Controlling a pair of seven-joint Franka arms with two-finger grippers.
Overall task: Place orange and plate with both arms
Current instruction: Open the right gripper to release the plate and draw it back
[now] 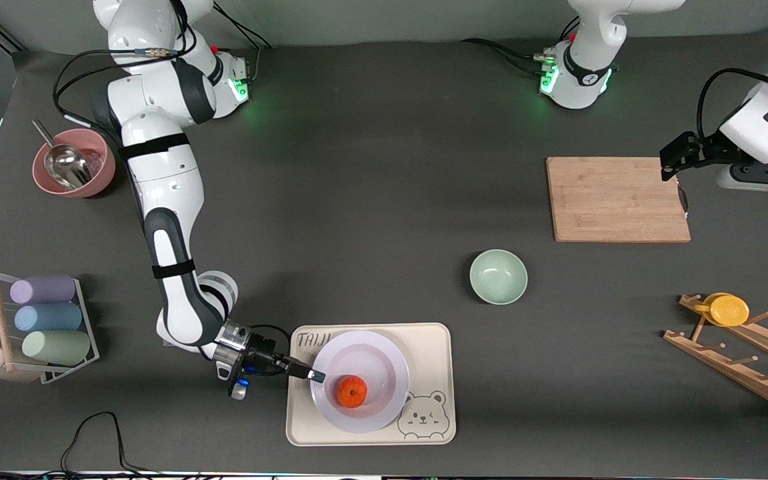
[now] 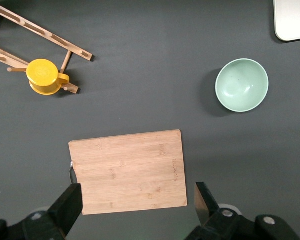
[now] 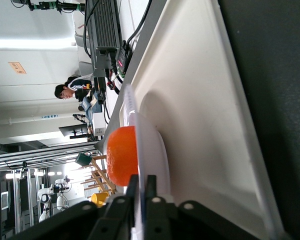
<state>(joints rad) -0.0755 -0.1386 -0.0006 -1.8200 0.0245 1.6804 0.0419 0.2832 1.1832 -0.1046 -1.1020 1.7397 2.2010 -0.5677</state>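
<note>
The white plate (image 1: 364, 380) lies on the cream bear tray (image 1: 434, 353), nearer the front camera than the green bowl. The orange (image 1: 351, 391) sits in the plate. My right gripper (image 1: 316, 375) is shut on the plate's rim at the edge toward the right arm's end of the table. In the right wrist view the fingers (image 3: 133, 187) clamp the thin rim of the plate (image 3: 152, 145), with the orange (image 3: 122, 155) just past them. My left gripper (image 1: 665, 162) is open and empty, held above the table at the wooden cutting board's edge (image 2: 127, 172).
A green bowl (image 1: 498, 276) stands mid-table. A wooden cutting board (image 1: 617, 199) lies toward the left arm's end. A wooden rack with a yellow cup (image 1: 727, 309) stands nearer the camera there. A pink bowl with a scoop (image 1: 72, 163) and a cup rack (image 1: 44, 327) are at the right arm's end.
</note>
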